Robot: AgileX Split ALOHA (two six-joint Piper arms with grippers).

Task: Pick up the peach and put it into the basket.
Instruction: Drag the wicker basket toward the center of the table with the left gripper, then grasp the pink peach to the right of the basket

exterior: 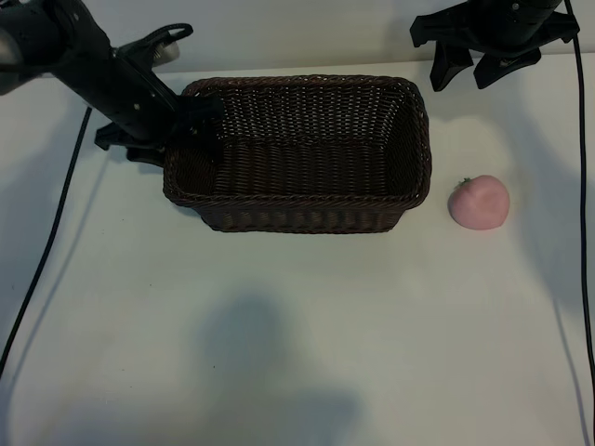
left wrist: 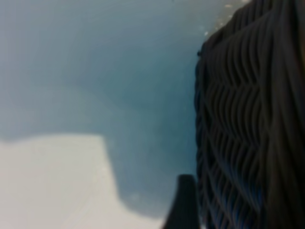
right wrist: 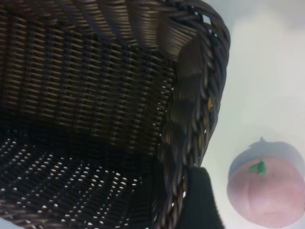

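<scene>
On table, right of basket: peach, pale pink with green stem uppermost, resting on white table, just beside basket's right end wall but apart from it; not yet lifted.
At table centre: basket, dark-brown woven wicker, rectangular, braided rim, nothing lying inside.
At basket's left end: left gripper, reached over left rim; fingers hard to separate against dark weave, so spread could not be told from any view; nothing seen held.
Above table's far right: right gripper, jaws parted, nothing between them, hovering well apart from peach and pointing steeply down; one fingertip visible beside basket rim in right wrist view.
Step in hand (judged): left gripper letting go of basket's left rim, pick not begun.
Arm suited (judged): right, being nearer to fruit.
Advice for approach: lowered straight over fruit, jaws straddling its widest girth, stem left clear between fingers.
Advice for grip: closed gently, since matte round skin likely to roll or slip sideways under off-centre contact.
Advice for transfer: raised above braided rim before crossing, released low over basket floor.
Risk: fruit nudged against basket wall; left gripper crowding left end.
Count: peach, one; basket, one; grippers, two.
</scene>
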